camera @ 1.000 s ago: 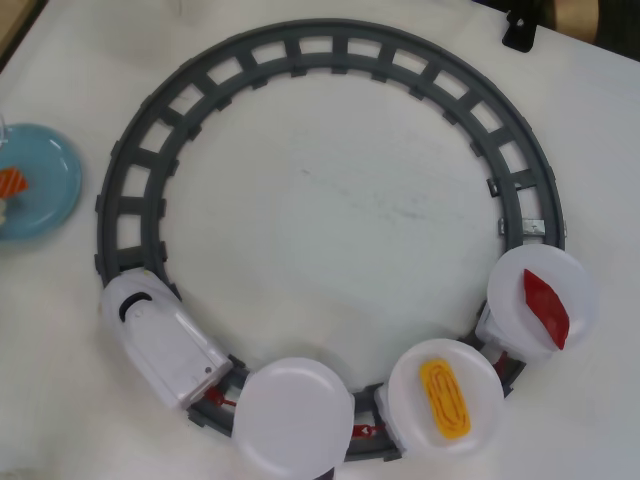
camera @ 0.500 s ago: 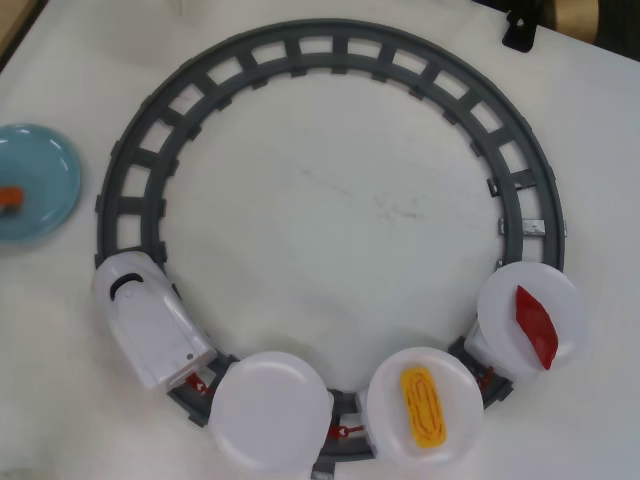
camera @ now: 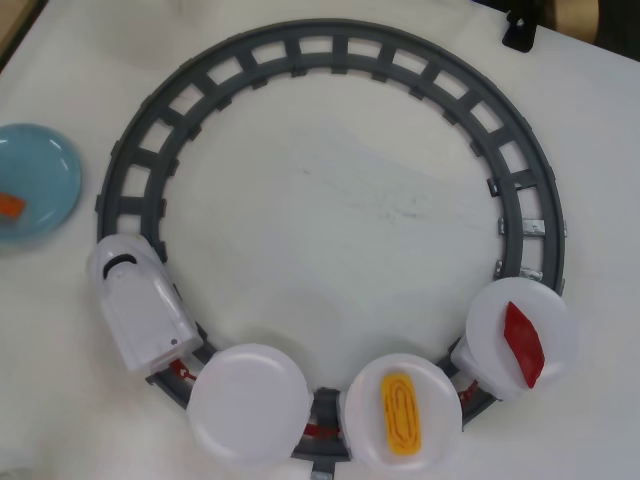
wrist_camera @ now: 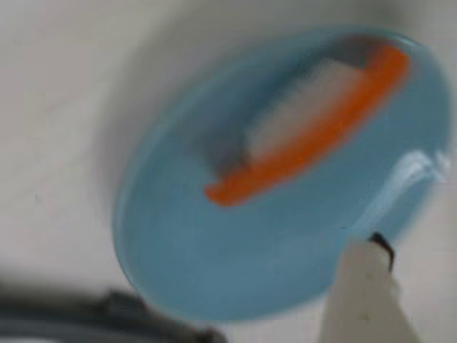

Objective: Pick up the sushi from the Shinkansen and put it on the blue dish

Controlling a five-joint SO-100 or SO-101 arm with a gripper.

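Overhead view bright, even, soft shadows; wrist view heavily blurred, glare on blue dish (wrist_camera: 214, 264) rim

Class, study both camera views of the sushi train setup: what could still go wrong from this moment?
1. The sushi lies tipped on its side on the blue dish, so a nudge might roll it off.
2. One finger of the hand hangs near the dish rim and could clip it when moving.
3. The dish sits at the overhead view's left edge, hard to monitor.

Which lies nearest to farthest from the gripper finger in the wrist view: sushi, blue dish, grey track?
1. blue dish, its rim right beside the gripper finger, lower right.
2. sushi, lying on the dish, upper middle.
3. grey track, blurred, bottom left corner.
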